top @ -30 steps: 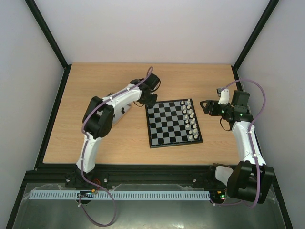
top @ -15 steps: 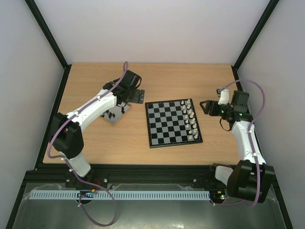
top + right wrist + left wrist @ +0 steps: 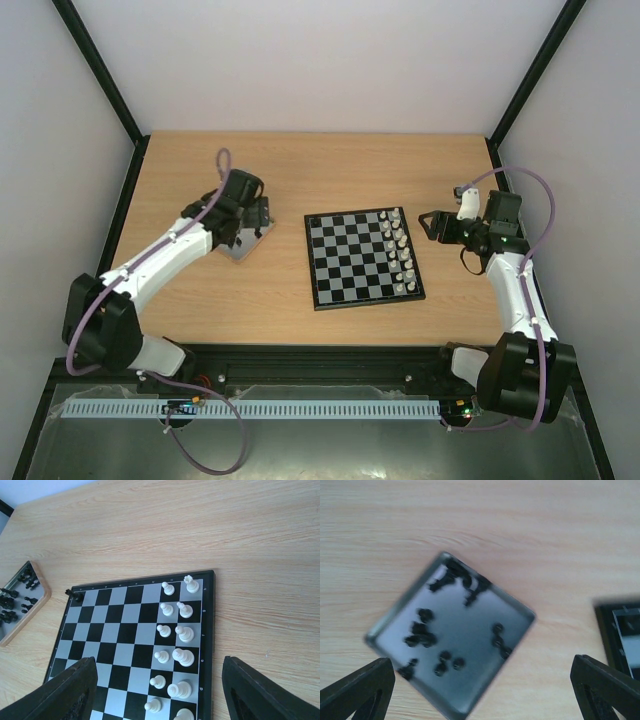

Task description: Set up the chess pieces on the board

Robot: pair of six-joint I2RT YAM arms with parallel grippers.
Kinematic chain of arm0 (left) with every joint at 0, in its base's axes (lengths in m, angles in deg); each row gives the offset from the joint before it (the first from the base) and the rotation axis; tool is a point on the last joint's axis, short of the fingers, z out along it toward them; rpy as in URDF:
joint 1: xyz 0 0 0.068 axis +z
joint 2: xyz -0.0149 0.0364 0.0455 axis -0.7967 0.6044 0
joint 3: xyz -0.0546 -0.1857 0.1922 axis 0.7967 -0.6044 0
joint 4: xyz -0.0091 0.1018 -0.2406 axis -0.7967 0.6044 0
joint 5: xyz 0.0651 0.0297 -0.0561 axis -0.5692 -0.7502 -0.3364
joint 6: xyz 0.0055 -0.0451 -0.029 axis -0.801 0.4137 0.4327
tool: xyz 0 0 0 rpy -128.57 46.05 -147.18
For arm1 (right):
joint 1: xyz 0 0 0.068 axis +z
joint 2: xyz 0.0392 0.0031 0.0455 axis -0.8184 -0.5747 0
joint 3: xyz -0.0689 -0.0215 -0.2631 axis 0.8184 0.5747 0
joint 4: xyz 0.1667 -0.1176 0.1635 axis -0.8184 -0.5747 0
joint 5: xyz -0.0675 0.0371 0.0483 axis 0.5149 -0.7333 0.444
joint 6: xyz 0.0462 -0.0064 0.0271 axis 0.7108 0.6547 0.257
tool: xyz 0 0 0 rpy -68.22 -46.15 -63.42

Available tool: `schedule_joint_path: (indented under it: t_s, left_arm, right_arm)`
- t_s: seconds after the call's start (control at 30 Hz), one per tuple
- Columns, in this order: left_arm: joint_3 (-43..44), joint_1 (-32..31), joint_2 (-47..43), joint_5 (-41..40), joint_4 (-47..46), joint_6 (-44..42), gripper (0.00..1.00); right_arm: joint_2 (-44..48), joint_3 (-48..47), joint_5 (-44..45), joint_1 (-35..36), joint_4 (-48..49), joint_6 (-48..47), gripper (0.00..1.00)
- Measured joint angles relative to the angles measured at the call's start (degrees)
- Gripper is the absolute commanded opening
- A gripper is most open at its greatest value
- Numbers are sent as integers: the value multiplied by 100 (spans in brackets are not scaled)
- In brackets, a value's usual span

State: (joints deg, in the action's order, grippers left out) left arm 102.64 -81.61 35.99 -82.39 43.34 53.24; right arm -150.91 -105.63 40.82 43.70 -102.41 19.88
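Our left end effector (image 3: 481, 662) is hanging wide open over the grey tray (image 3: 465, 630), gripping nothing; its wrist cam is showing black pieces (image 3: 420, 635) jumbled inside, which the arm (image 3: 170, 250) is mostly blocking from the top view. Our right end effector (image 3: 160, 662) is gaping empty too, facing the board (image 3: 125, 630) on the table (image 3: 150, 530), where white pieces (image 3: 182, 632) are standing in two files along the right edge

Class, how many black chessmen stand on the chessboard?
1. The black chessman stands at the board's corner nearest the grey tray; the wrist view crops the board's near edge, so others may be hidden.
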Motion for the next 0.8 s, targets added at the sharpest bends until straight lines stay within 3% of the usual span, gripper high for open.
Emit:
schedule_joint_path:
  t_s: [0.03, 0.07, 0.17, 0.23, 0.3, 0.5, 0.8]
  left_arm:
    - [15, 94, -59, -111, -26, 111, 98]
    - [107, 260, -59, -120, -7, 164, 88]
    - [472, 691, 323, 17, -22, 160, 44]
    - [721, 957, 743, 356, -13, 133, 28]
    - [903, 1126, 1187, 789, 35, 83, 23]
    - [940, 1182, 1816, 1615, 111, 81, 23]
    - [1193, 1126, 2275, 1886, 186, 83, 24]
  right_arm:
    - [0, 2, 0, 0, 0, 0, 70]
    - [0, 2, 0, 0, 13, 0, 70]
    - [-2, 2, 0, 0, 26, 0, 70]
    - [-20, 2, 0, 0, 37, 0, 70]
    - [-55, 2, 0, 0, 46, 0, 70]
    - [-118, 2, 0, 0, 52, -4, 70]
    - [-219, 2, 0, 0, 57, -31, 70]
